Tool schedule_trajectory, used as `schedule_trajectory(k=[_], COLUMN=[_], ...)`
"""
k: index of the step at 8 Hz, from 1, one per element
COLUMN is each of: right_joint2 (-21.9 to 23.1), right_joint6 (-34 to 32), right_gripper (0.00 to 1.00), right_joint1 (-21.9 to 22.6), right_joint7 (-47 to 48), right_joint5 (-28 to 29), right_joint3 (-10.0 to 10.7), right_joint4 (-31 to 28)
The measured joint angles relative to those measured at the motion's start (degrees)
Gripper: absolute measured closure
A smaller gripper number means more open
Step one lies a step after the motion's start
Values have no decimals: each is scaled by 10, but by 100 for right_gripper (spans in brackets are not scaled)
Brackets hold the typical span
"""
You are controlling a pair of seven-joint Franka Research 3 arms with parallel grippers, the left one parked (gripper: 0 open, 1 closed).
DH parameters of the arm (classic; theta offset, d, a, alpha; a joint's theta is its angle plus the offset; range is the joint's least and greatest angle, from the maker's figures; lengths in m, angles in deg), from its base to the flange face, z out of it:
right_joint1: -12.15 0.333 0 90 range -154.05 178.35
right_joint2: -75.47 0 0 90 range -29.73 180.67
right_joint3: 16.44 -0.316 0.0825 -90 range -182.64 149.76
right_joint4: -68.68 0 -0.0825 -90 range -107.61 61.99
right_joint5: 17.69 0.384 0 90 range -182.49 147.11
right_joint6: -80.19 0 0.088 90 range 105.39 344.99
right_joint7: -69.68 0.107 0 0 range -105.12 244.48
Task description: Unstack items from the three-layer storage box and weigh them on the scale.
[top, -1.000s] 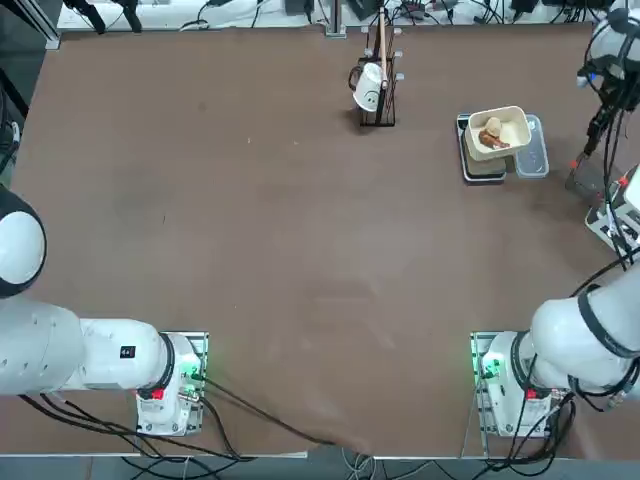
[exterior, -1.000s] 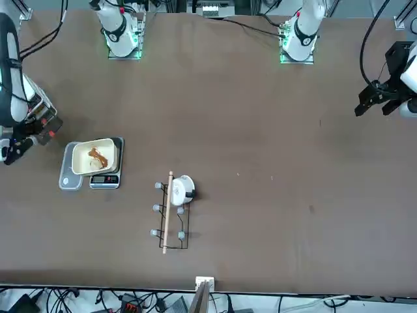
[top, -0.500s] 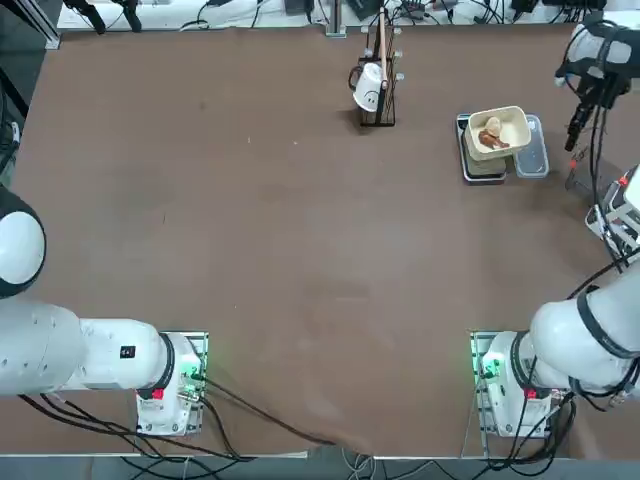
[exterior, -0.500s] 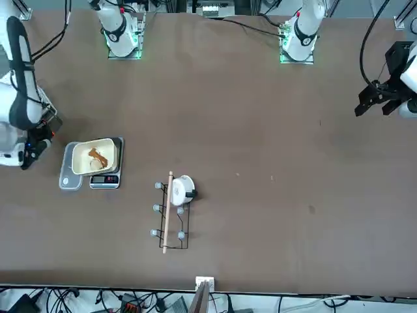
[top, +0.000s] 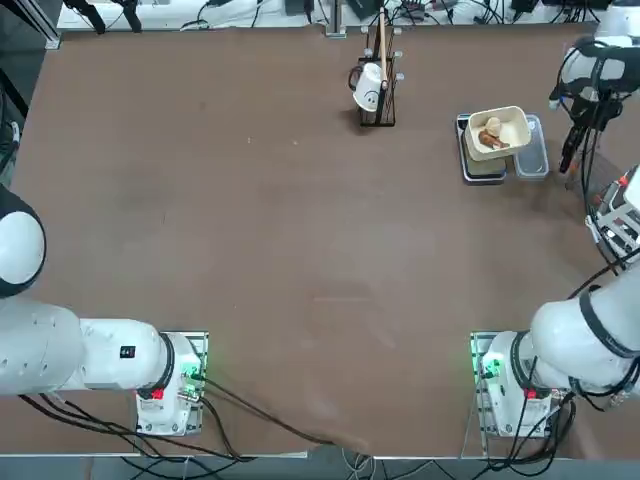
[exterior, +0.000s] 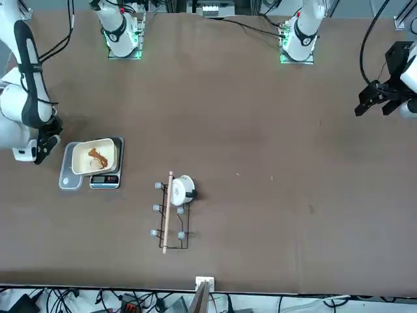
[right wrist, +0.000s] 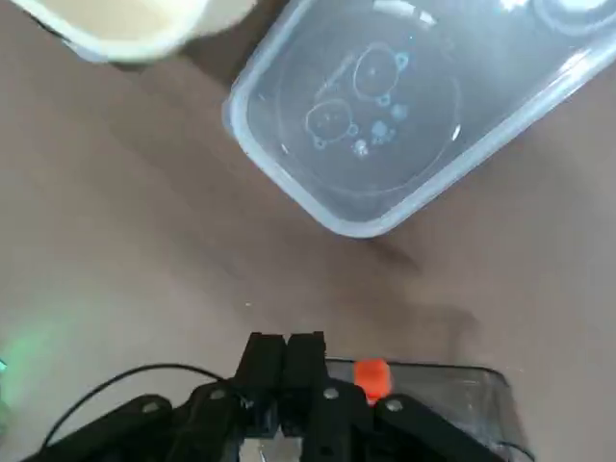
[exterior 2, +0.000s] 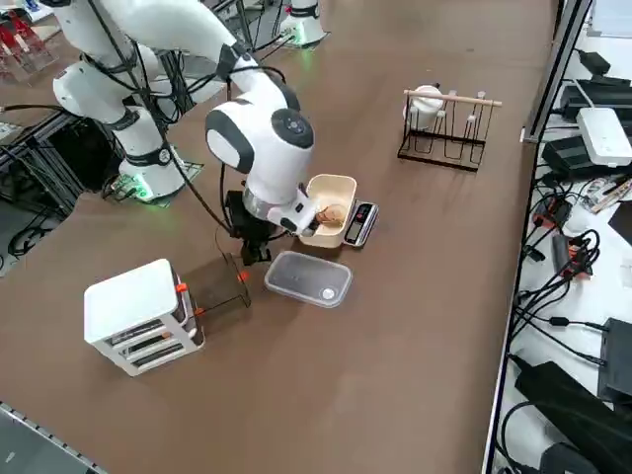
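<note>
Got the lumpy orange-brown piece [top: 489,139] and the whitish piece [top: 492,124] lying together in the cream tray [top: 522,120] on the scale [exterior: 104,180], with the clear container [exterior 2: 306,279] touching the scale's outer side. Found the three-layer storage box [exterior 2: 138,316] at the table's right edge, apart from the scale. Spotted the right gripper [exterior 2: 252,255] low over the table just beside the clear container, fingers pressed together, a clear drawer-like piece [right wrist: 433,385] with an orange knob [right wrist: 371,373] right at the fingertips; can't tell if it's pinched.
</note>
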Motion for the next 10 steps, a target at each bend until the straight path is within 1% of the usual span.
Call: schedule_trajectory(k=[2, 3, 5, 6, 9, 10], right_joint2=[0, 0, 0, 0, 1, 1], right_joint6=[14, 15, 16, 16, 17, 19], right_gripper=[99, 99, 99, 99, 99, 99], right_joint1=[-8, -15, -42, -55, -93, -95], right_joint7=[0, 0, 0, 0, 0, 0], right_joint5=[-18, -40, -79, -89, -96, -96], right_joint3=[2, 3, 7, 8, 9, 8], right_joint4=[-10, -14, -26, -30, -35, -35])
